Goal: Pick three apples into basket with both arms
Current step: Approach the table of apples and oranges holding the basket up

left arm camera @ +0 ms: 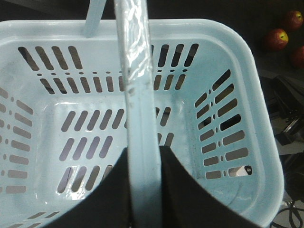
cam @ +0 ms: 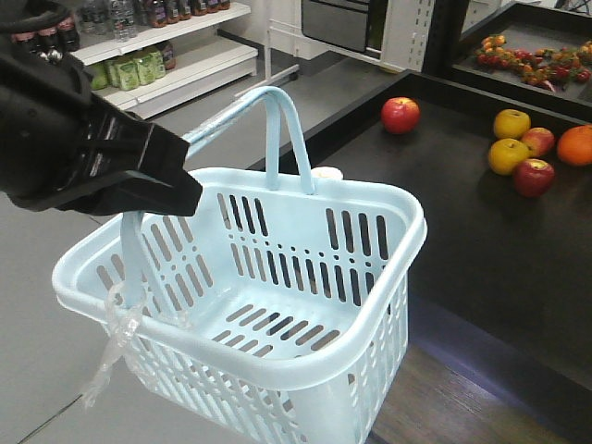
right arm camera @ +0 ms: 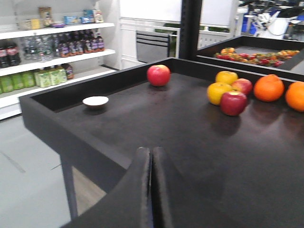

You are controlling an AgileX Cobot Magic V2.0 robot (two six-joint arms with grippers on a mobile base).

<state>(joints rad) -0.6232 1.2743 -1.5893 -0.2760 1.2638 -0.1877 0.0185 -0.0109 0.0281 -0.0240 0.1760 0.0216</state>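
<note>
My left gripper (cam: 176, 185) is shut on one hoop handle (left arm camera: 137, 95) of the light blue basket (cam: 277, 361) and holds it off the black table's left edge. The basket (left arm camera: 256, 95) is empty. In the left wrist view my left gripper (left arm camera: 142, 156) has the handle between its jaws. One red apple (cam: 400, 115) lies alone at the table's far side. Two more red apples (cam: 534, 177) (cam: 538, 141) lie in the fruit cluster at the right. My right gripper (right arm camera: 152, 151) is shut and empty above the table's near edge, well short of the apples (right arm camera: 158, 75) (right arm camera: 233, 103) (right arm camera: 242, 86).
Two yellow apples (cam: 511, 123) (cam: 508, 155) and an orange (cam: 575, 145) lie among the red ones. A small white dish (right arm camera: 95, 101) sits near the table's left corner. The table (right arm camera: 47, 118) has a raised rim. Shelves of bottles (cam: 139, 65) stand behind.
</note>
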